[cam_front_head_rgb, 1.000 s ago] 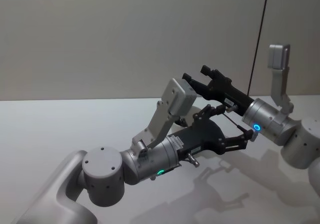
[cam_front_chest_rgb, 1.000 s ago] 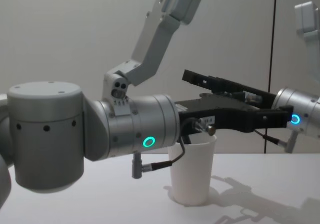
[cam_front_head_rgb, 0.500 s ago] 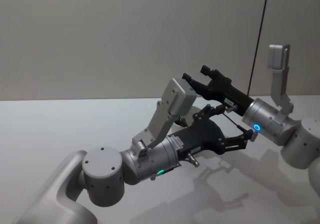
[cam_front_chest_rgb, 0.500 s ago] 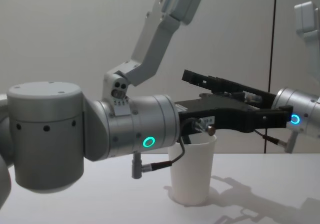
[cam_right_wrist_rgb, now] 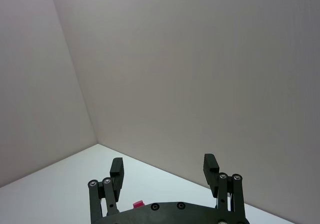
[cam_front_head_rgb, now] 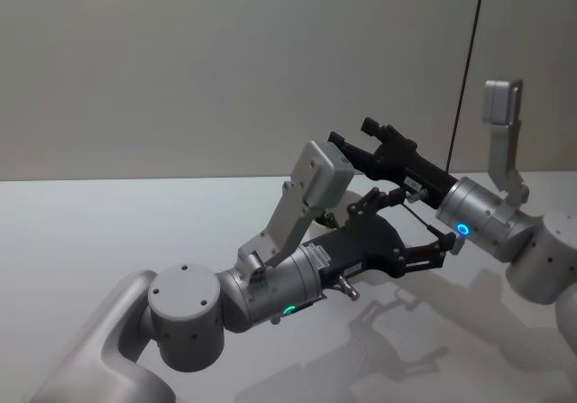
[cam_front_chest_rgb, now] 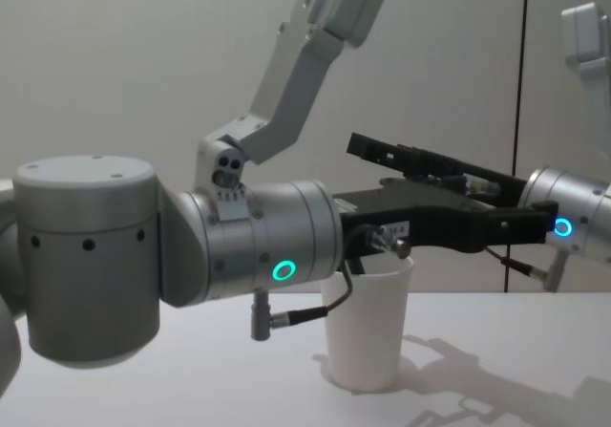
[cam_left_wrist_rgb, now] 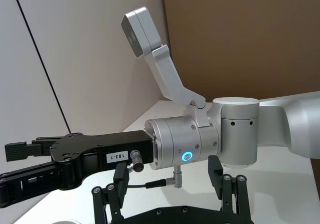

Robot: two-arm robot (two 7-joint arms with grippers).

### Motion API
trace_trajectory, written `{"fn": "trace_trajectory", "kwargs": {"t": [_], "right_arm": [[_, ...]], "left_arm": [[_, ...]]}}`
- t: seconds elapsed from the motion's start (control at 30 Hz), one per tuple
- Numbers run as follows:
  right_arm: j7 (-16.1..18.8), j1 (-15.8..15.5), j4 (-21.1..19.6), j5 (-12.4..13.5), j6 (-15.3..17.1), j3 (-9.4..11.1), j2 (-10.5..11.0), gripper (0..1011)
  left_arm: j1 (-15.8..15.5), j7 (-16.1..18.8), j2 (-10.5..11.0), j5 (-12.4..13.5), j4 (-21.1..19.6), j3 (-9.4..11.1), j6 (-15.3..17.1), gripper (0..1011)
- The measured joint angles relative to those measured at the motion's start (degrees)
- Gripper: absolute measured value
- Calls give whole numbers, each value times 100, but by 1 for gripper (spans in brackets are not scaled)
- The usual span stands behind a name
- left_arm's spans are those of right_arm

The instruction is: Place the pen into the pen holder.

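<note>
The pen holder [cam_front_chest_rgb: 368,330], a plain white paper cup, stands upright on the white table [cam_front_chest_rgb: 191,379], and what is inside it is hidden. My left gripper [cam_front_chest_rgb: 539,222] hovers just above its rim, pointing right. In the left wrist view, the left gripper [cam_left_wrist_rgb: 165,169] is open with nothing between its fingers. My right gripper [cam_front_chest_rgb: 368,148] reaches leftward above it, higher than the cup. That right gripper [cam_right_wrist_rgb: 164,166] is open and holds nothing. A small pink piece [cam_right_wrist_rgb: 137,203] peeks over its body; I cannot tell whether it is the pen. Both grippers cross in the head view: left gripper [cam_front_head_rgb: 410,224], right gripper [cam_front_head_rgb: 358,137].
The two arms overlap closely above the cup, the right wrist [cam_left_wrist_rgb: 185,151] directly ahead of the left gripper. A grey wall [cam_front_head_rgb: 225,69] stands behind the table. Bare table surface [cam_front_head_rgb: 108,232] lies to the left.
</note>
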Motion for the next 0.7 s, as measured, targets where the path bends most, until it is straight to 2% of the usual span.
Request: {"fn": "trace_trajectory", "kwargs": {"t": [0.43,0.6,0.7], "right_arm": [[33,-23,-29,-7,0,-6,-2,1002],[-30,-172,-251,-105,56,-56,-12,1001],[-213,-353,-496,-178,100,-2,58,1001]], "left_arm": [[19,43,4,1,-19,0,-2,1004],[90,201,56,25,-106,43,12,1003],[165,408,134,40,-194,21,-11,1003]]}}
